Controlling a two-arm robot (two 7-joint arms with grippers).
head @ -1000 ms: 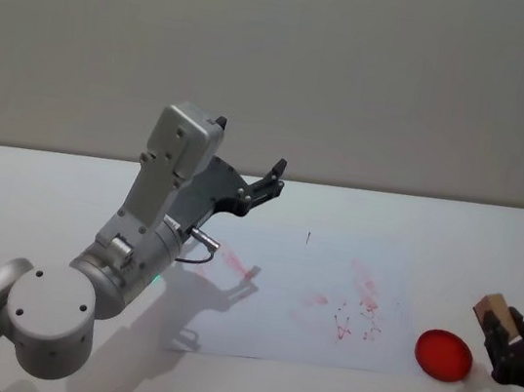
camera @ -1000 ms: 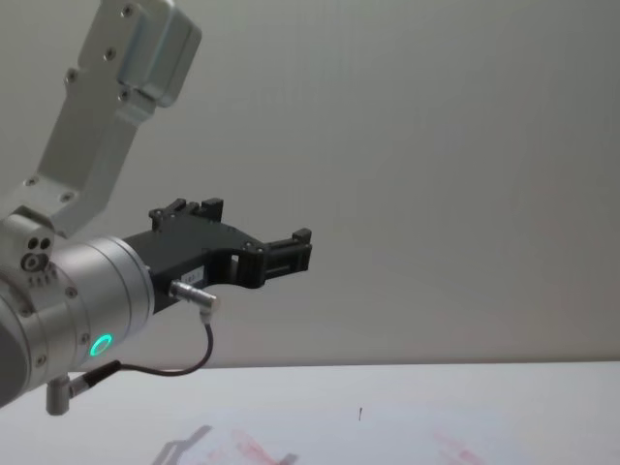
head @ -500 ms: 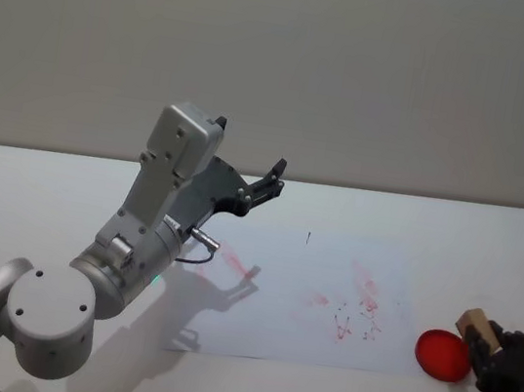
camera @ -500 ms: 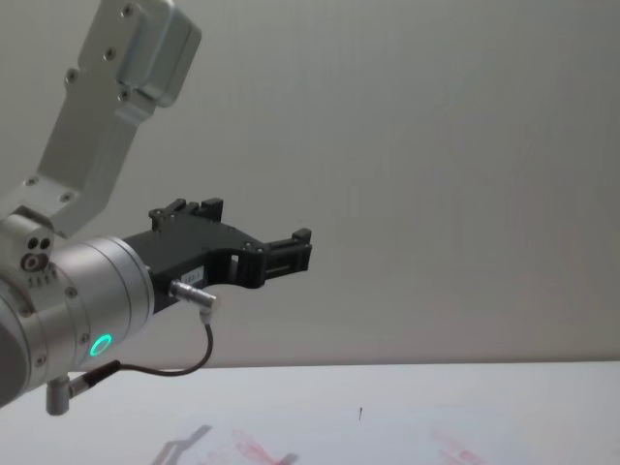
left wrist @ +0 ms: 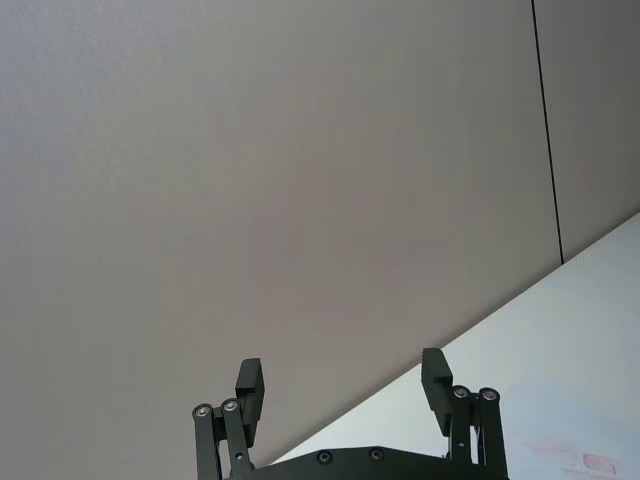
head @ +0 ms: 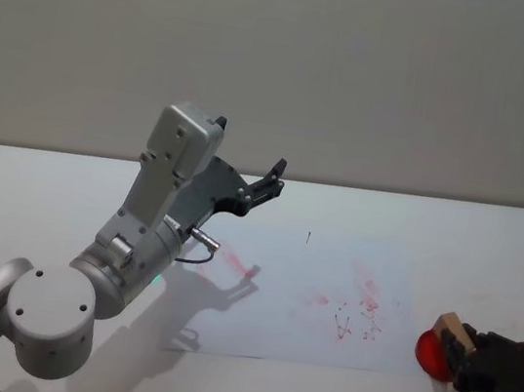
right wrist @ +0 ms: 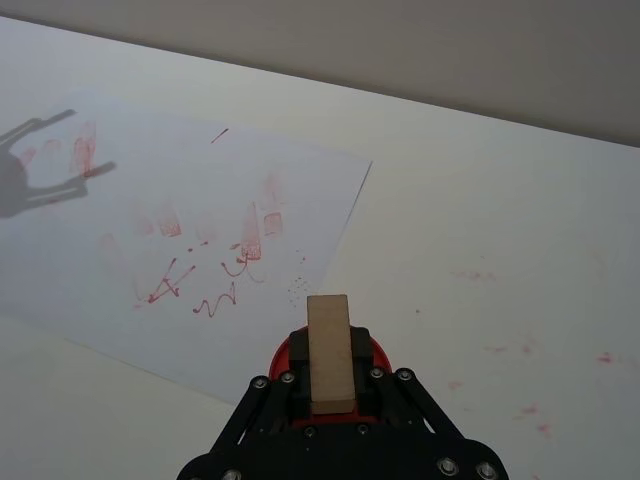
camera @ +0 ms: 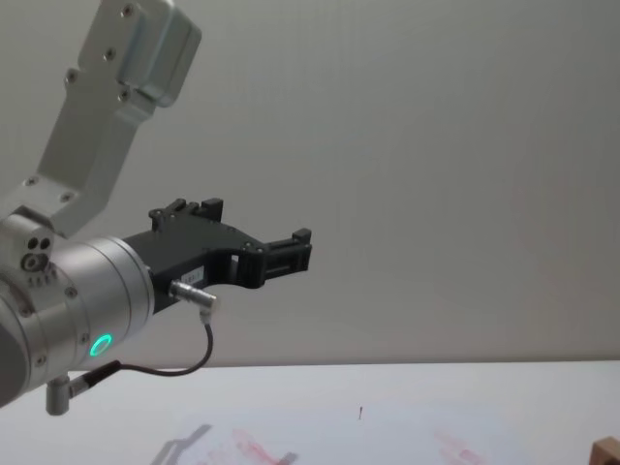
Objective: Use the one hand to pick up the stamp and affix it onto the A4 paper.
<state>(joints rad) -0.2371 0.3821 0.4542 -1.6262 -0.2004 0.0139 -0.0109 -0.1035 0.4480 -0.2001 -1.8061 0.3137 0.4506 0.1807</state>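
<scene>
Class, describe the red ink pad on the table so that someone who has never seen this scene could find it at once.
Start at the A4 paper lying on the white table, smudged with red imprints. Just off its front right corner sits the red ink pad, partly covered by the right claw holding the stamp over it. It is the only solid red disc; the other red marks are faint smears.

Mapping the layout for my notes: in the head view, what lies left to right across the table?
Left gripper → A4 paper → red ink pad → stamp → right gripper.
</scene>
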